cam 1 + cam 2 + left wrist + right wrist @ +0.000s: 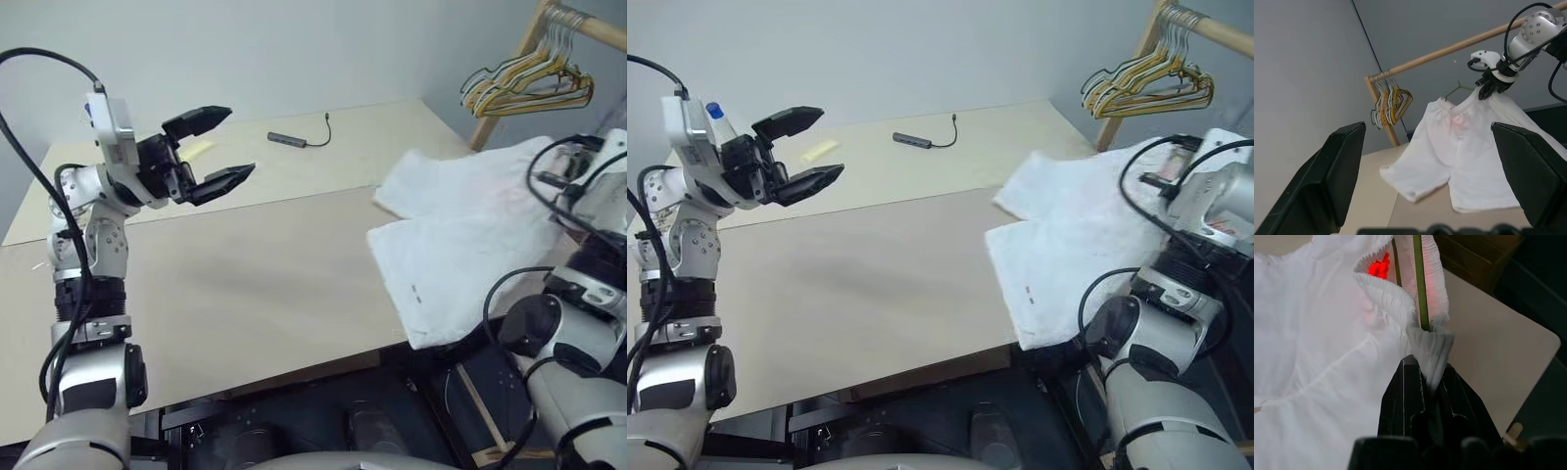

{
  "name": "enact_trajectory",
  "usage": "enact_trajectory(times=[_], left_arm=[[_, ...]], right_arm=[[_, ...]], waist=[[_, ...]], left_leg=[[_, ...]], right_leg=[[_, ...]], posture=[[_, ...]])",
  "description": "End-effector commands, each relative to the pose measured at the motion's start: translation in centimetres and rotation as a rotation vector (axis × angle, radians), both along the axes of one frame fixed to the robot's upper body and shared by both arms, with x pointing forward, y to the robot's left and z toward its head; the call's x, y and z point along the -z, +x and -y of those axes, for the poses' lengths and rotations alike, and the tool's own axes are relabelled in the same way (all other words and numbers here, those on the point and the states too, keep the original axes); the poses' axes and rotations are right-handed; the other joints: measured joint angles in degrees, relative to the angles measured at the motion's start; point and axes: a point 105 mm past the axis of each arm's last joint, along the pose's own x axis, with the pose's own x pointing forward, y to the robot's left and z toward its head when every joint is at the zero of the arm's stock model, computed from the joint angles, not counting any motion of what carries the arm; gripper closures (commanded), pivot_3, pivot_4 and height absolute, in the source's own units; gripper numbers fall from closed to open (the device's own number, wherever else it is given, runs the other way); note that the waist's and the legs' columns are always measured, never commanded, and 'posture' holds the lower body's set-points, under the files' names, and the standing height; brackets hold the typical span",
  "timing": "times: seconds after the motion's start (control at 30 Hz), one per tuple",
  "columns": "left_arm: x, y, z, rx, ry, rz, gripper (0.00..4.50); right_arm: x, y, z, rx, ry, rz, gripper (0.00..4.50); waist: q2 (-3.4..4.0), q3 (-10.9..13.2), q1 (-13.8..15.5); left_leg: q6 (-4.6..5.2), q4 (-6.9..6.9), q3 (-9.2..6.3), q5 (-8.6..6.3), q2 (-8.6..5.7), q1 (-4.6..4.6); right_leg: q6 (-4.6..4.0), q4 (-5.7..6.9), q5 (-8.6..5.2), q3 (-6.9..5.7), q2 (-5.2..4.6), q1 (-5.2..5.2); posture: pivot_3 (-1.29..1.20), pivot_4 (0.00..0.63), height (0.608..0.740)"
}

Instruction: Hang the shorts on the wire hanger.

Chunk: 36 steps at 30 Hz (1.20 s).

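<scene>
Left gripper (223,147): raised above the table (245,284), fingers spread wide apart, nothing between them, touching nothing.
Left fingertips (211,116): point toward the shorts, well apart from them.
Right gripper (1426,374): fingers pressed together on the gathered waistband of the shorts (470,255), cloth pinched between the tips.
Shorts: white; the waistband end is lifted at the right fingers, while the legs trail down from there onto the table's near right corner, one leg hem overhanging the edge.
Wire hanger (1420,281): thin wires run through the waistband opening just beyond the right fingertips, close against the pinched fold; whether the fingers also grip the wire cannot be told.
Bunch of hangers (529,83): yellow and dark, on a wooden rail (1449,49) beyond the right gripper, apart from it.
Small dark adapter with cable (294,140): on the far table, past the left fingers.
</scene>
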Motion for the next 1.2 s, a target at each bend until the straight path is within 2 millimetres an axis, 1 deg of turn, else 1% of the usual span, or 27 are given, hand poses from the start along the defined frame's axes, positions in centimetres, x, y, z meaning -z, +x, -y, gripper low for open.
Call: enact_trajectory(times=[0.03,0.1,0.13,0.2,0.27,0.33,0.4,0.5,0.7,0.87,0.93,1.1,1.2], left_arm=[[-1.6,-0.9,0.1,0.011,-0.029,0.057,0.05],[-1.9,-1.3,0.2,0.013,-0.044,0.063,0.05],[-1.9,-1.5,0.3,0.012,-0.047,0.064,0.05],[-1.9,-1.7,0.4,0.007,-0.053,0.065,0.05],[-1.9,-1.8,0.5,-0.002,-0.068,0.063,0.05],[-1.9,-1.7,0.5,-0.009,-0.082,0.060,0.05],[-1.8,-1.7,0.7,-0.008,-0.084,0.058,0.05],[-1.8,-2.0,1.0,0.002,-0.092,0.056,0.05],[-1.5,-2.6,1.0,0.012,-0.113,0.038,0.05],[-0.9,-3.6,1.3,0.071,-0.099,0.000,0.05],[-0.7,-3.9,1.4,0.086,-0.095,-0.010,0.05],[-0.5,-3.8,1.6,0.091,-0.098,-0.018,0.05],[-0.2,-3.6,1.8,0.088,-0.087,-0.023,0.05]], right_arm=[[-3.4,-1.0,3.0,0.170,-0.094,0.116,4.50],[-4.5,-1.2,3.9,0.216,-0.111,0.163,4.50],[-5.0,-1.1,4.1,0.223,-0.102,0.183,4.50],[-6.1,-0.8,4.6,0.245,-0.115,0.217,4.50],[-7.0,-0.5,5.2,0.276,-0.097,0.262,4.50],[-7.5,0.2,5.3,0.280,-0.048,0.303,4.50],[-8.2,0.8,5.6,0.300,-0.033,0.336,4.50],[-8.6,1.4,6.2,0.340,-0.010,0.343,4.50],[-7.5,1.7,7.4,0.385,0.019,0.305,4.50],[-5.9,1.7,7.7,0.410,0.087,0.268,4.50],[-5.4,1.7,7.8,0.414,0.088,0.258,4.50],[-4.4,1.3,8.5,0.432,0.085,0.240,4.50],[-4.0,0.7,9.2,0.451,0.077,0.232,4.50]], waist=[[0.00,0.0,-0.1],[0.07,0.0,-0.2],[0.14,0.0,-0.3],[0.36,0.0,-0.6],[0.38,0.0,-1.0],[0.38,0.0,-1.4],[0.39,0.0,-1.8],[0.42,0.1,-2.4],[0.42,0.1,-2.6],[0.43,0.1,-2.6],[0.43,0.1,-2.6],[0.44,0.1,-2.6],[0.44,0.1,-2.5]], left_leg=[[0.00,0.00,0.00,0.00,0.01,-0.01],[0.14,-0.01,0.00,-0.08,-0.01,0.00],[0.32,-0.02,0.00,-0.18,-0.01,0.01],[0.35,-0.05,0.00,-0.20,-0.02,0.06],[0.35,-0.13,0.01,-0.20,-0.03,0.16],[0.37,-0.17,0.01,-0.21,-0.03,0.29],[0.42,-0.19,0.01,-0.24,-0.03,0.43],[0.53,-0.25,0.02,-0.30,-0.03,0.71],[0.57,-0.40,0.02,-0.33,-0.04,0.84],[0.55,-0.74,0.08,-0.32,-0.05,0.87],[0.53,-0.94,0.11,-0.31,-0.04,0.87],[0.53,-1.08,0.14,-0.30,-0.04,0.88],[0.53,-1.08,0.15,-0.31,-0.04,0.88]], right_leg=[[0.00,-0.02,0.00,0.00,0.01,0.00],[0.00,-0.01,0.00,0.05,0.00,0.00],[0.00,-0.01,0.00,0.07,0.00,0.00],[0.00,0.00,0.00,0.14,0.00,0.00],[0.00,0.01,0.00,0.18,0.02,0.04],[0.00,-0.01,-0.01,0.18,0.03,0.14],[0.00,-0.06,-0.01,0.20,0.02,0.28],[0.01,-0.19,-0.01,0.22,0.02,0.60],[0.02,-0.33,-0.02,0.24,0.01,0.78],[0.02,-0.50,-0.02,0.33,0.03,0.78],[0.02,-0.66,-0.02,0.34,0.05,0.84],[0.05,-0.93,0.00,0.33,0.06,0.84],[0.07,-1.02,0.02,0.32,0.05,0.83]], posture=[[-0.11,0.000,0.740],[-0.11,0.000,0.740],[-0.11,0.000,0.740],[-0.11,0.000,0.740],[-0.12,0.000,0.740],[-0.12,0.000,0.740],[-0.11,0.000,0.740],[-0.11,0.000,0.740],[-0.10,0.000,0.740],[-0.09,0.000,0.740],[-0.09,0.000,0.740],[-0.10,0.000,0.740],[-0.10,0.000,0.740]])
